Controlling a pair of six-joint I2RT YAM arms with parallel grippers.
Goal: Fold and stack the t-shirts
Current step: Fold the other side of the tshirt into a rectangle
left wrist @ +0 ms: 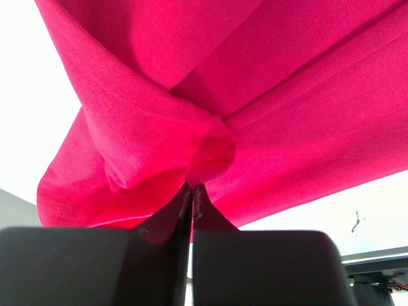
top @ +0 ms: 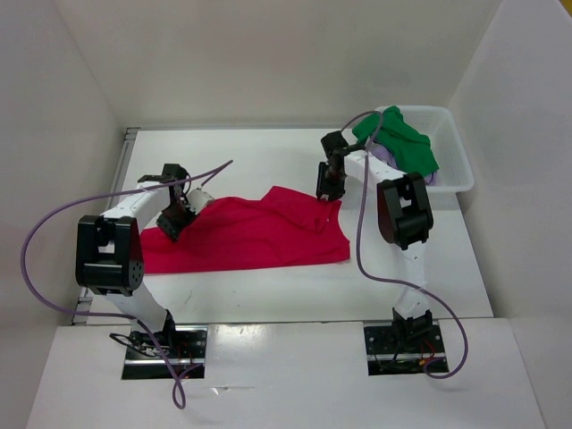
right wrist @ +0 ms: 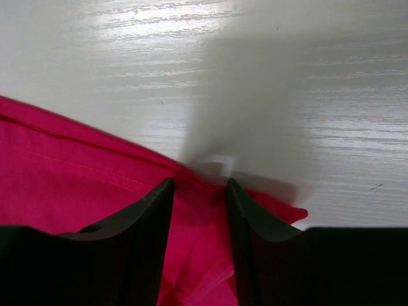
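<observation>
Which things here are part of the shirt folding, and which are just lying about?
Job:
red shirt, pinched by the left gripper, right gripper open at its edge
green shirt
purple shirt under it

Just there:
basket holding those two
table

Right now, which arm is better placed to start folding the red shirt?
Likely left. The left gripper is shut on a bunch of the red shirt; the right gripper is open astride its edge, gripping nothing.
</observation>
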